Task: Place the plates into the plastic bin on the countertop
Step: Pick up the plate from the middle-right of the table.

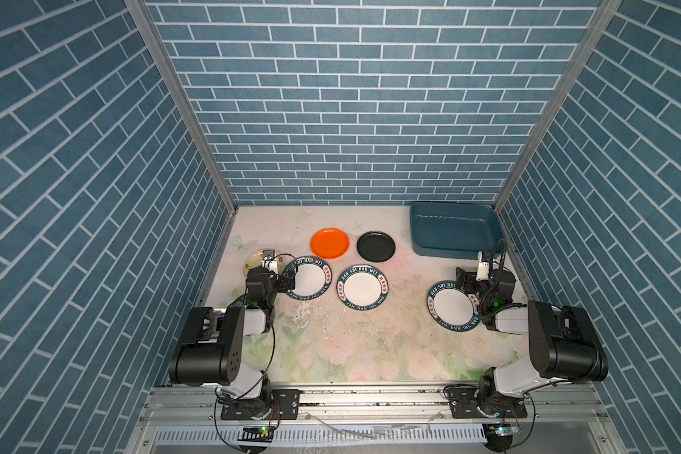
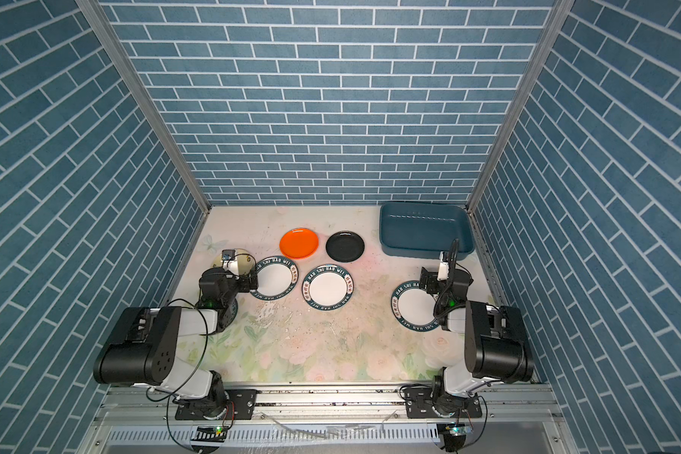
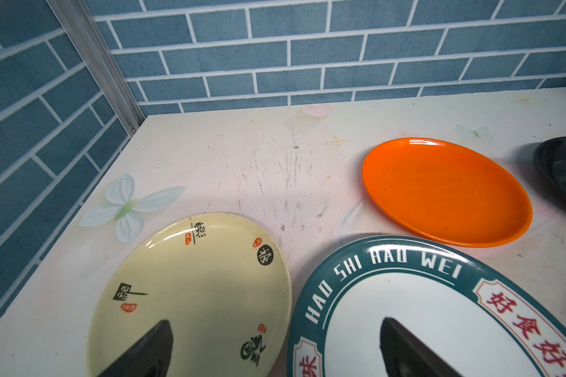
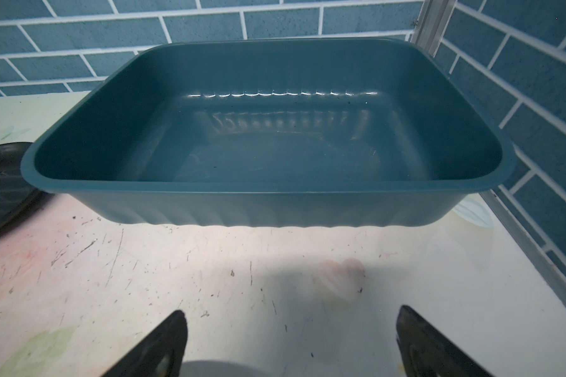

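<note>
Several plates lie flat on the countertop (image 1: 350,346): orange (image 1: 329,243), black (image 1: 376,246), cream-yellow (image 3: 196,280) and three white ones with lettered rims (image 1: 309,278) (image 1: 362,287) (image 1: 451,308). The teal plastic bin (image 1: 451,230) stands empty at the back right. My left gripper (image 3: 275,329) is open, one finger over the cream-yellow plate and the other over the leftmost white plate. In front of the bin (image 4: 268,130), my right gripper (image 4: 288,329) hangs open above bare countertop at the far edge of the rightmost white plate.
Blue tiled walls close in the back and both sides, with aluminium posts (image 1: 181,106) at the corners. A grey metal rail (image 1: 370,397) carrying both arm bases runs along the front. The bin sits tight against the right wall.
</note>
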Robot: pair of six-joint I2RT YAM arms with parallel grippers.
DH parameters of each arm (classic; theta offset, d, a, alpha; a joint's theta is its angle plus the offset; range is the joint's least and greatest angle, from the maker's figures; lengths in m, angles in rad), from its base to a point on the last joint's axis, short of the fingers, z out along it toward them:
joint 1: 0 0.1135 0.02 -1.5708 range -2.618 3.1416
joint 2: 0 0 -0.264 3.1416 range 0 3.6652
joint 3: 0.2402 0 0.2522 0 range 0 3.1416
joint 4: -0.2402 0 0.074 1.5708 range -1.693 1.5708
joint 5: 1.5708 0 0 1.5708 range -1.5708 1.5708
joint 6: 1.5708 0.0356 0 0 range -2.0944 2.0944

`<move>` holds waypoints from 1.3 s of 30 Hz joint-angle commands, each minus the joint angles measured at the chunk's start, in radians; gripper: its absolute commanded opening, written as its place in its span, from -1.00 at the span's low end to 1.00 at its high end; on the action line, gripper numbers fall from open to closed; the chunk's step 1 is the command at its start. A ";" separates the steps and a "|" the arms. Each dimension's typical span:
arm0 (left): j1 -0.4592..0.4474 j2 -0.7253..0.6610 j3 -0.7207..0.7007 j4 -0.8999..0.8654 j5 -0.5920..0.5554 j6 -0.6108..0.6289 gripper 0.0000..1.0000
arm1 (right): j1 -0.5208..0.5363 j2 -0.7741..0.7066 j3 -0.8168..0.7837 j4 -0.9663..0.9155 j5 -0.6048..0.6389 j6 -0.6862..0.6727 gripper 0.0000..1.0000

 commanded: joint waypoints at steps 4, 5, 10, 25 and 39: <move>0.007 -0.047 0.039 -0.071 0.009 0.005 0.99 | 0.007 -0.059 0.046 -0.071 0.051 0.037 0.98; 0.007 -0.088 0.065 -0.155 0.009 0.007 0.99 | 0.007 -0.103 0.067 -0.148 0.069 0.039 0.98; 0.007 -0.303 0.235 -0.538 0.031 -0.065 0.99 | 0.007 -0.350 0.157 -0.404 0.045 0.121 0.98; -0.188 -0.425 0.608 -1.014 0.187 -0.919 0.99 | 0.191 -0.447 0.445 -0.815 -0.191 1.047 0.98; -0.402 -0.397 0.672 -0.979 0.179 -1.040 0.99 | 0.564 -0.256 0.650 -0.582 -0.183 1.031 0.98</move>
